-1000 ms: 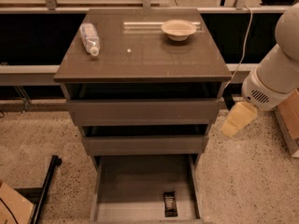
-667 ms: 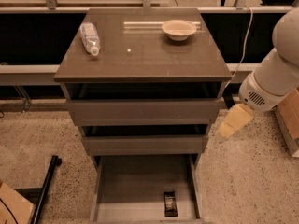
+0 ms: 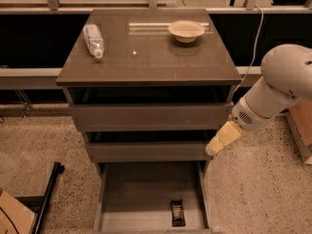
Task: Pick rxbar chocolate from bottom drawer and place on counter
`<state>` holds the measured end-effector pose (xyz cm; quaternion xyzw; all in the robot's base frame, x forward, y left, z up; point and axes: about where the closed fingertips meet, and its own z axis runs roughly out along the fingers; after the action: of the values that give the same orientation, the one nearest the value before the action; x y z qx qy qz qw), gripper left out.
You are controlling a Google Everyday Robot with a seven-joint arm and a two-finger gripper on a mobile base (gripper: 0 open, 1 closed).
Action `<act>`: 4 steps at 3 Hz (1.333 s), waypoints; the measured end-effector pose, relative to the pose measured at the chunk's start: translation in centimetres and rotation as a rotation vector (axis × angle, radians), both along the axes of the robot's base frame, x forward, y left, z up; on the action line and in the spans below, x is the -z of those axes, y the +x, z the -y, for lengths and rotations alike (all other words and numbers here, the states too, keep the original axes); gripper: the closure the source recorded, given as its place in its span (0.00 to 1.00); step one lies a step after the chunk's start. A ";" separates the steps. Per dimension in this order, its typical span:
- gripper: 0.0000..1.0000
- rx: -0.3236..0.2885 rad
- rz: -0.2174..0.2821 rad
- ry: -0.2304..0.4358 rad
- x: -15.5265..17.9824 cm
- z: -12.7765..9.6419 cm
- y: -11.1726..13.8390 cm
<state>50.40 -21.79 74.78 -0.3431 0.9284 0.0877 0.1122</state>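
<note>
1. Right of the middle drawer (image 3: 146, 151), the gripper (image 3: 215, 145) hangs, touching nothing; whether it's spread or closed can't be told.
2. Bar (image 3: 178, 213) lies flat in the pulled-out bottom drawer (image 3: 136, 194), near its right wall.
3. Bottle (image 3: 93, 39) and bowl (image 3: 186, 30) sit on the counter (image 3: 146, 62).

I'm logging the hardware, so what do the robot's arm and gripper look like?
The arm is smooth white, with a bulbous rounded joint and a dotted vent patch near the wrist. The gripper, beside the middle drawer's right end, is tapered and cream-yellow.
</note>
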 end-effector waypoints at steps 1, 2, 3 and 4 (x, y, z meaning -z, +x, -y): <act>0.00 0.065 -0.067 0.016 4.9 -0.5 0.6; 0.00 0.078 -0.081 0.020 5.8 -0.6 0.7; 0.00 0.075 -0.081 -0.005 6.3 -1.1 0.6; 0.00 0.136 -0.130 0.023 10.3 -2.6 0.8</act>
<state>51.16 -19.16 64.52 -0.2714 0.9538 0.1129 0.0613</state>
